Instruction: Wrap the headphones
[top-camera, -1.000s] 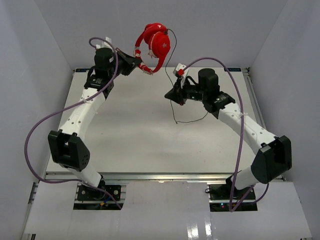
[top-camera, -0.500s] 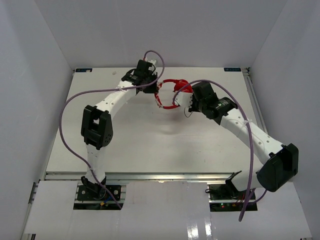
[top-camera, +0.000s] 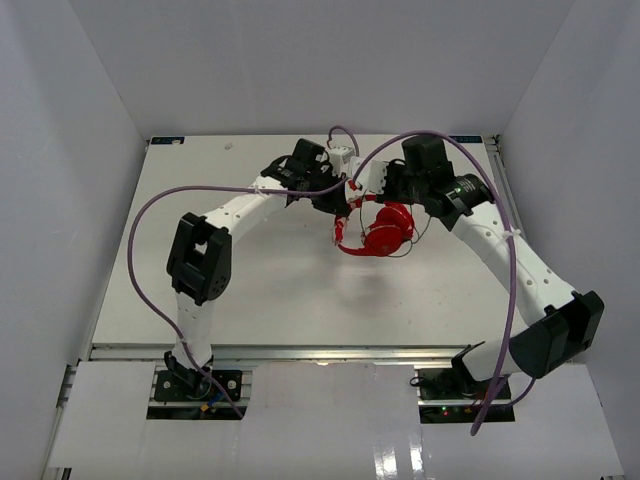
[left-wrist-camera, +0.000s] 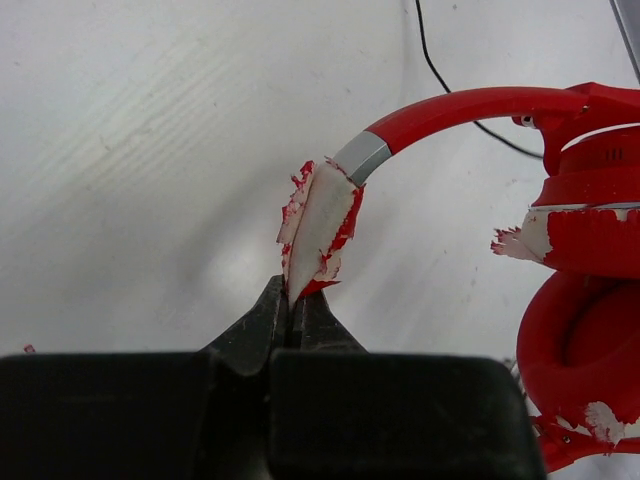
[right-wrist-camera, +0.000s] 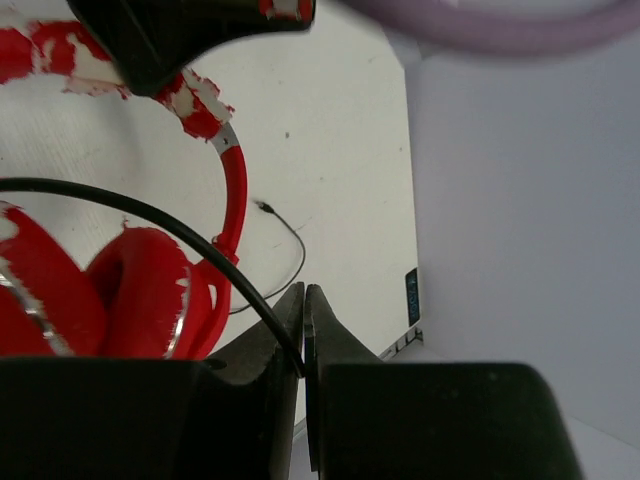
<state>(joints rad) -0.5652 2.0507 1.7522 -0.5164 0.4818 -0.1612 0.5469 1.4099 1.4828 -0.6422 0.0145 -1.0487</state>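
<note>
Left gripper (left-wrist-camera: 296, 300) pinched shut on the peeling headband tip of the headphones (left-wrist-camera: 580, 330), which hang just ahead of it over the table (left-wrist-camera: 150, 150); right gripper (right-wrist-camera: 304, 300) clamped on the thin black cable (right-wrist-camera: 150, 215). Looks mid-wrap: next, right should loop the cable round the headphones while left holds steady

The headphones (left-wrist-camera: 580, 330) partly beyond the left wrist view's edge
</note>
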